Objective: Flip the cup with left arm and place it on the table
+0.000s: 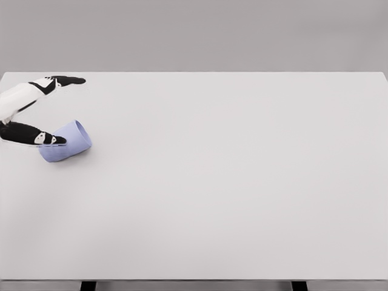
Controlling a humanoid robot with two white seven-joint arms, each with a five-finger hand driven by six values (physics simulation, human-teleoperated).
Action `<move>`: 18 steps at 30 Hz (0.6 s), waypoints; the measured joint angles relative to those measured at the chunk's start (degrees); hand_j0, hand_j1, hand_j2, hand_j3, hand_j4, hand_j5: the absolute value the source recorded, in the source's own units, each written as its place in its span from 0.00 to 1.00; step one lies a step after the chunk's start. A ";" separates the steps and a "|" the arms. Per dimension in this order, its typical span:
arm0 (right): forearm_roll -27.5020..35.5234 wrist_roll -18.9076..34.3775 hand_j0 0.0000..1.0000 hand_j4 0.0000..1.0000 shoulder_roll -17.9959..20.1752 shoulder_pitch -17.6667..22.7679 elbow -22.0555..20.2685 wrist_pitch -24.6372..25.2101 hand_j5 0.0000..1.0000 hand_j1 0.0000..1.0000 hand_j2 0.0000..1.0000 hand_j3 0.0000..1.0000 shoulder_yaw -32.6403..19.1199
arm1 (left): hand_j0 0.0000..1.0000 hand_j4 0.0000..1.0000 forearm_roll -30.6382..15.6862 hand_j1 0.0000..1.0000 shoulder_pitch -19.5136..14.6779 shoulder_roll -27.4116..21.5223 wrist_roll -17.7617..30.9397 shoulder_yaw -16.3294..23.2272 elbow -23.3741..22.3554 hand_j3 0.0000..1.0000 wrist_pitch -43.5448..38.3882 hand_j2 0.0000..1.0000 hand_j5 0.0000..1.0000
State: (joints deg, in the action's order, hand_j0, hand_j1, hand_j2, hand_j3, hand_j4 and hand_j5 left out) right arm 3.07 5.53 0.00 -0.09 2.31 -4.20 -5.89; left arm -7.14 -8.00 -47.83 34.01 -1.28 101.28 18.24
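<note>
A lavender cup (68, 141) lies on its side near the left edge of the white table (230, 182), with its open end pointing right and toward the back. My left hand (71, 110) reaches in from the left edge with its fingers spread wide. Its lower black fingertip (50, 139) rests against the cup's upper left side. The upper finger (65, 80) stretches to the right, well behind the cup and apart from it. The hand does not enclose the cup. The cup's opening shows at its right end. No right arm shows in the head view.
The table's front edge (194, 280) runs along the bottom, with two dark legs below it. A plain grey wall stands behind the far edge.
</note>
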 measured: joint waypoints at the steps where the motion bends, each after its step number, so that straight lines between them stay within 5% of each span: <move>1: 0.00 0.00 1.00 1.00 0.00 0.00 0.00 0.00 1.00 1.00 1.00 1.00 0.00 | 1.00 1.00 -0.78 1.00 0.00 0.53 0.29 0.06 0.06 1.00 -5.73 1.00 1.00; 8: 0.00 0.00 1.00 1.00 0.00 0.00 -0.01 0.00 1.00 1.00 1.00 1.00 0.00 | 1.00 1.00 -2.48 1.00 -2.02 3.67 0.93 0.35 0.39 1.00 -41.48 1.00 1.00; 14: 0.00 0.00 1.00 1.00 0.00 0.00 -0.02 0.01 1.00 1.00 1.00 1.00 0.00 | 1.00 1.00 0.14 1.00 -2.46 4.77 0.99 0.79 0.59 1.00 -48.72 1.00 1.00; 18: 0.00 0.00 1.00 1.00 0.00 0.00 -0.01 0.01 1.00 1.00 1.00 1.00 0.00 | 1.00 1.00 11.36 1.00 -3.08 9.47 1.00 1.40 0.64 1.00 -49.18 1.00 1.00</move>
State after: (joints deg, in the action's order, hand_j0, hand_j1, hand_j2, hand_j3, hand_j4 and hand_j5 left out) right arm 3.07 5.53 0.00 -0.09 2.30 -4.19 -5.89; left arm 4.22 -11.07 -38.36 35.01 0.12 101.92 -30.95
